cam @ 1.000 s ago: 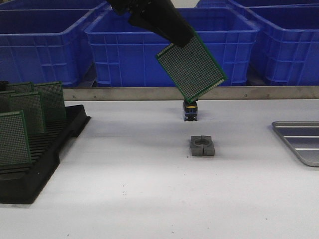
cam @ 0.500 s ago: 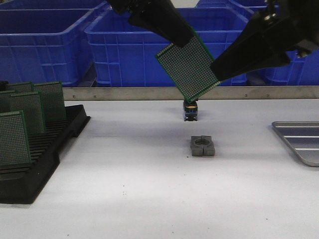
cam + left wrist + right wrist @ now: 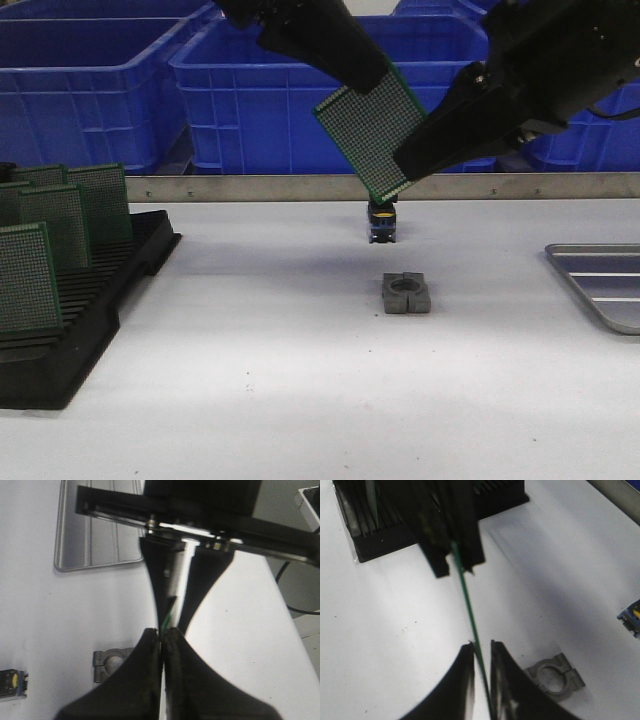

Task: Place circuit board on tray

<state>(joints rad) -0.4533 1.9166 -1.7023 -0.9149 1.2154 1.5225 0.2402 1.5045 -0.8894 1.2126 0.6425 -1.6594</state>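
A green circuit board [image 3: 372, 135] hangs tilted in the air above the middle of the table. My left gripper [image 3: 365, 75] is shut on its upper edge; in the left wrist view the fingertips [image 3: 164, 630] pinch the thin green edge [image 3: 170, 617]. My right gripper [image 3: 412, 165] reaches in from the right at the board's lower right corner. In the right wrist view its jaws [image 3: 481, 647] stand slightly apart with the board's edge [image 3: 465, 595] running between them. The silver-grey tray [image 3: 600, 285] lies at the table's right edge, nothing on the part that shows.
A black slotted rack [image 3: 60, 340] with several upright green boards stands at the left. A grey clamp block [image 3: 406, 293] and a small blue and yellow part [image 3: 382, 222] lie under the held board. Blue bins [image 3: 250, 90] line the back behind a metal rail.
The right arm came in from the right and moved left and down until its fingers straddle the board's lower corner. The left gripper and board held still.
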